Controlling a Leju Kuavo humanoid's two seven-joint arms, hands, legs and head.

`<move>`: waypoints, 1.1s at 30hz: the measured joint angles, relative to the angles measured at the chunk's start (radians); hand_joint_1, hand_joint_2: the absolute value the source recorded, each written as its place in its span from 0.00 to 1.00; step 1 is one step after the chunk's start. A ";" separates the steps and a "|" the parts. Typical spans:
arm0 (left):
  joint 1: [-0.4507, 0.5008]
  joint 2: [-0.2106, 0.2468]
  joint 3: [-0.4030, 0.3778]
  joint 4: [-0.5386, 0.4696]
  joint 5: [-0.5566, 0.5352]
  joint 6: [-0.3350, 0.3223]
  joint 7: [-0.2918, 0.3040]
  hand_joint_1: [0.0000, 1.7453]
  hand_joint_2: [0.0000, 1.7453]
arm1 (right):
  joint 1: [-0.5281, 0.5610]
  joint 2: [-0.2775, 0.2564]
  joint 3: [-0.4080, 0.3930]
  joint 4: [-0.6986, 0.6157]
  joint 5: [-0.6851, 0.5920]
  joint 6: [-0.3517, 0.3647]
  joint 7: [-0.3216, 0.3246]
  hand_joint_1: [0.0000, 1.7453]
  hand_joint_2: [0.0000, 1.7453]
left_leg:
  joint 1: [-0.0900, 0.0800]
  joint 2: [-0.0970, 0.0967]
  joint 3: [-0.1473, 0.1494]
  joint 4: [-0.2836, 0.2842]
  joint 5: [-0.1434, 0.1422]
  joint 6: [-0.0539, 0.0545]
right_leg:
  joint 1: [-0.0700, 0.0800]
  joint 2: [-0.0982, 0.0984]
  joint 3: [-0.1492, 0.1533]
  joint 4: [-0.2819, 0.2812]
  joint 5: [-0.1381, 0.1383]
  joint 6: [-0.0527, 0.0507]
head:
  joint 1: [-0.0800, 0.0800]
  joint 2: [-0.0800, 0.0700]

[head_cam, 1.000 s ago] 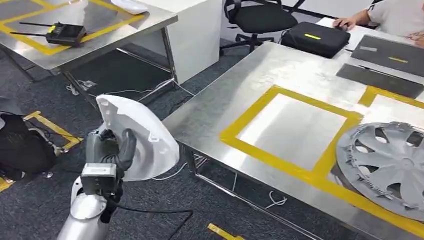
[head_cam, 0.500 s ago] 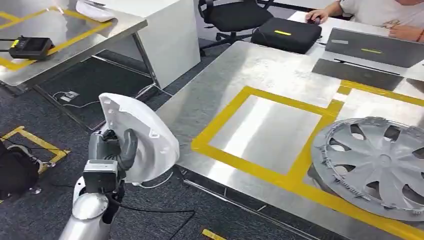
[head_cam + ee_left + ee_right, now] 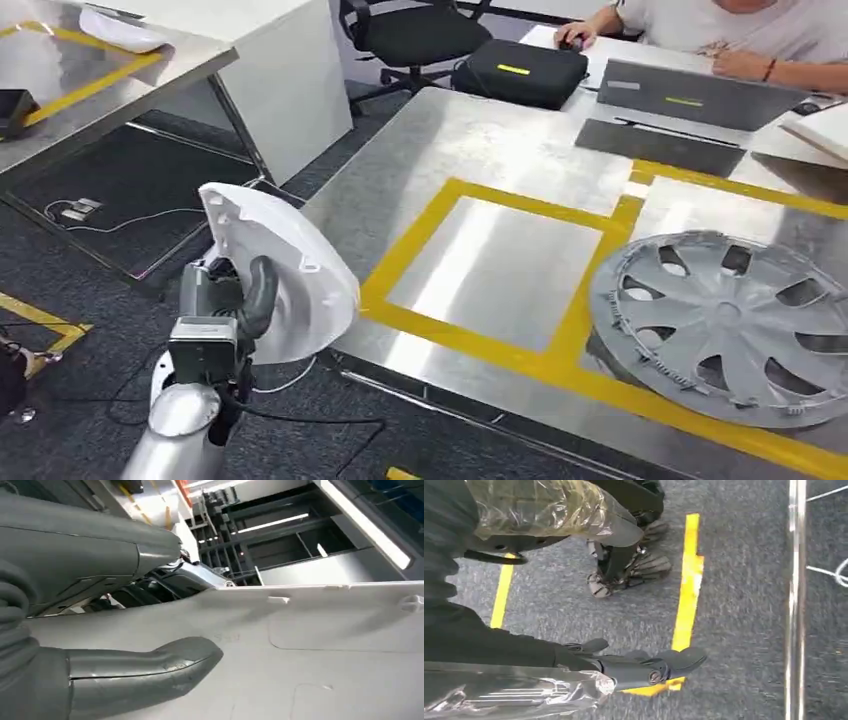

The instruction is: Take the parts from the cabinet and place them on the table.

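Big steel surface [image 3: 520, 140] ahead, yellow tape square [image 3: 490, 270] marked on it. Grey hubcap [image 3: 735, 325] lying flat at right end, overlapping tape line. White curved part [image 3: 285, 270] in my left hand [image 3: 225, 300], fingers wrapped round its edge, held upright just off surface's near corner, over carpet. Right hand [image 3: 644, 667] hanging above floor, honestly can't tell its state.

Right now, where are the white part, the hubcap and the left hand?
white part [image 3: 300, 285]: head view, on its curved white face.
hubcap [image 3: 730, 320]: head view, near its hub.
left hand [image 3: 225, 300]: head view, on the grey fingers gripping the part.
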State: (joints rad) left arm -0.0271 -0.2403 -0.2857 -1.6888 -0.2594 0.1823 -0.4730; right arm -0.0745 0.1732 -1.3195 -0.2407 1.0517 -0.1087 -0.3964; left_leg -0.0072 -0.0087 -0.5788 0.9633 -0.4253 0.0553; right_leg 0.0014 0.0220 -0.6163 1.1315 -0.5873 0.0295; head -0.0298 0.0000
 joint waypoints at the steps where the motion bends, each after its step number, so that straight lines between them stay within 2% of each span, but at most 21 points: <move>1: 0.003 0.001 0.001 0.002 -0.001 0.001 0.001 1.00 1.00 | -0.001 -0.001 0.000 0.000 0.000 0.000 0.000 0.00 1.00 | 0.000 0.011 0.003 0.000 -0.004 -0.005 | -0.006 -0.007 -0.045 0.076 -0.029 0.008 | 0.000 0.000; 3: 0.004 0.002 0.000 0.005 -0.002 0.006 0.002 1.00 1.00 | 0.002 -0.002 0.000 0.000 0.000 0.000 0.000 0.00 1.00 | 0.005 0.027 0.006 0.000 -0.011 -0.012 | -0.015 -0.013 -0.097 0.144 -0.027 0.023 | 0.000 0.000; 4: 0.004 0.002 0.000 0.006 -0.003 0.010 0.002 1.00 1.00 | 0.005 -0.002 -0.001 0.000 0.000 0.000 0.000 0.00 1.00 | 0.010 0.035 0.012 0.001 -0.016 -0.019 | -0.019 -0.017 -0.085 0.105 0.015 0.032 | -0.001 0.000; 6: 0.004 0.002 0.000 0.006 -0.005 0.015 0.003 1.00 1.00 | 0.006 -0.005 -0.001 0.000 0.000 -0.001 0.000 0.00 1.00 | 0.021 0.050 0.029 0.002 -0.030 -0.034 | -0.030 -0.038 -0.013 -0.056 0.119 0.049 | -0.001 0.000; 7: 0.003 0.002 0.000 0.006 -0.008 0.016 0.003 1.00 1.00 | 0.006 -0.005 -0.001 0.000 0.000 -0.001 0.000 0.00 1.00 | 0.018 0.058 0.037 0.004 -0.039 -0.047 | -0.033 -0.080 0.016 -0.122 0.139 0.066 | 0.002 0.000; 8: 0.003 0.002 0.000 0.006 -0.010 0.017 0.003 1.00 1.00 | 0.002 0.003 -0.001 0.003 0.000 0.000 -0.001 0.00 1.00 | 0.012 0.063 0.035 0.015 -0.046 -0.055 | -0.022 -0.090 0.033 -0.136 0.129 0.060 | 0.014 0.000; 9: 0.003 0.002 0.000 0.006 -0.011 0.018 0.003 1.00 1.00 | -0.003 0.002 -0.001 0.003 0.000 0.000 -0.001 0.00 1.00 | 0.010 0.065 0.033 0.021 -0.047 -0.057 | -0.026 -0.086 0.030 -0.136 0.125 0.039 | 0.015 0.000; 10: 0.003 0.002 0.000 0.006 -0.011 0.018 0.003 1.00 1.00 | -0.004 0.002 -0.001 0.003 0.000 0.000 0.000 0.00 1.00 | 0.007 0.065 0.033 0.019 -0.046 -0.058 | -0.025 -0.081 0.026 -0.128 0.124 0.029 | 0.010 0.000; 11: 0.003 0.002 0.000 0.006 -0.014 0.019 0.003 1.00 1.00 | -0.004 0.001 -0.001 0.003 0.000 -0.001 -0.002 0.00 1.00 | 0.008 0.069 0.037 0.020 -0.051 -0.058 | -0.027 -0.073 0.023 -0.126 0.122 0.022 | -0.002 0.000; 13: 0.002 0.002 -0.001 0.006 -0.019 0.023 0.003 1.00 1.00 | -0.001 0.001 -0.002 0.003 -0.001 -0.002 -0.002 0.00 1.00 | 0.012 0.081 0.044 0.020 -0.062 -0.065 | -0.030 -0.050 0.027 -0.123 0.118 0.012 | 0.000 0.000; 14: 0.000 0.002 -0.001 0.006 -0.021 0.026 0.003 1.00 1.00 | 0.001 0.001 -0.002 0.003 -0.001 -0.002 -0.002 0.00 1.00 | 0.015 0.062 0.044 0.035 -0.079 -0.070 | -0.029 -0.044 0.030 -0.125 0.115 0.003 | -0.004 0.000; 16: -0.002 0.003 -0.001 0.006 -0.024 0.031 0.003 1.00 1.00 | -0.001 0.001 -0.002 0.003 -0.001 -0.003 -0.004 0.00 1.00 | 0.017 0.030 -0.017 0.164 -0.143 -0.072 | -0.028 -0.030 0.035 -0.125 0.112 -0.006 | -0.010 0.000; 18: 0.000 0.005 -0.001 0.007 -0.025 0.034 0.003 1.00 1.00 | -0.001 0.000 -0.002 0.003 -0.003 -0.002 -0.005 0.00 1.00 | 0.015 0.024 -0.104 0.317 -0.194 -0.068 | -0.021 -0.018 0.039 -0.125 0.108 -0.012 | -0.011 0.000; 20: 0.001 0.006 0.000 0.007 -0.026 0.043 0.004 1.00 1.00 | 0.001 -0.001 -0.002 0.003 -0.005 0.000 -0.005 0.00 1.00 | 0.008 0.022 -0.130 0.332 -0.161 -0.050 | -0.009 -0.008 0.047 -0.126 0.102 -0.020 | -0.012 0.000; 22: 0.001 0.004 0.000 0.007 -0.016 0.065 0.005 1.00 1.00 | 0.001 -0.001 -0.003 0.003 -0.007 -0.003 -0.003 0.00 1.00 | -0.012 0.017 -0.086 0.209 -0.059 -0.007 | 0.007 0.000 0.062 -0.131 0.098 -0.027 | -0.013 0.000; 23: 0.001 0.001 0.001 0.007 -0.010 0.073 0.005 1.00 1.00 | 0.000 0.000 -0.003 0.003 -0.008 -0.004 -0.002 0.00 1.00 | -0.031 0.007 -0.054 0.122 -0.009 0.026 | 0.011 0.003 0.070 -0.137 0.097 -0.029 | -0.011 0.000; 24: 0.001 -0.001 0.002 0.007 -0.004 0.080 0.006 1.00 1.00 | 0.000 0.011 -0.003 0.007 -0.008 -0.004 -0.002 0.00 1.00 | -0.049 0.001 -0.036 0.081 0.002 0.057 | 0.016 0.003 0.070 -0.138 0.096 -0.028 | 0.000 0.000; 28: 0.001 -0.006 0.005 0.007 0.008 0.103 0.006 1.00 1.00 | 0.000 0.007 -0.003 0.005 -0.008 -0.006 -0.001 0.00 1.00 | -0.040 0.006 -0.019 0.032 -0.012 0.054 | 0.020 0.001 0.063 -0.138 0.090 -0.024 | -0.001 0.000; 29: 0.001 -0.009 0.005 0.007 0.008 0.104 0.006 1.00 1.00 | -0.001 0.003 -0.003 0.003 -0.008 -0.006 -0.001 0.00 1.00 | -0.026 0.010 -0.008 0.010 -0.006 0.035 | 0.022 0.000 0.051 -0.130 0.079 -0.023 | -0.005 0.000; 30: 0.000 -0.009 0.006 0.007 0.008 0.105 0.006 1.00 1.00 | -0.001 0.002 -0.003 0.003 -0.008 -0.006 -0.003 0.00 1.00 | -0.025 0.009 -0.004 0.007 -0.005 0.030 | 0.022 -0.004 0.041 -0.101 0.057 -0.012 | 0.002 0.000; 33: 0.003 -0.009 0.009 0.008 0.008 0.109 0.008 1.00 1.00 | -0.002 -0.002 -0.003 0.003 -0.008 -0.006 -0.005 0.00 1.00 | -0.022 0.011 -0.004 0.007 -0.007 0.027 | 0.003 -0.010 -0.068 0.122 -0.042 0.011 | 0.001 0.000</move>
State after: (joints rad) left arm -0.0246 -0.2491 -0.2769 -1.6812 -0.2510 0.2915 -0.4650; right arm -0.0762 0.1717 -1.3226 -0.2377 1.0437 -0.1144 -0.4009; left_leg -0.0290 0.0027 -0.5829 0.9706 -0.4323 0.0818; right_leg 0.0045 0.0123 -0.6844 1.2538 -0.6297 0.0410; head -0.0283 0.0000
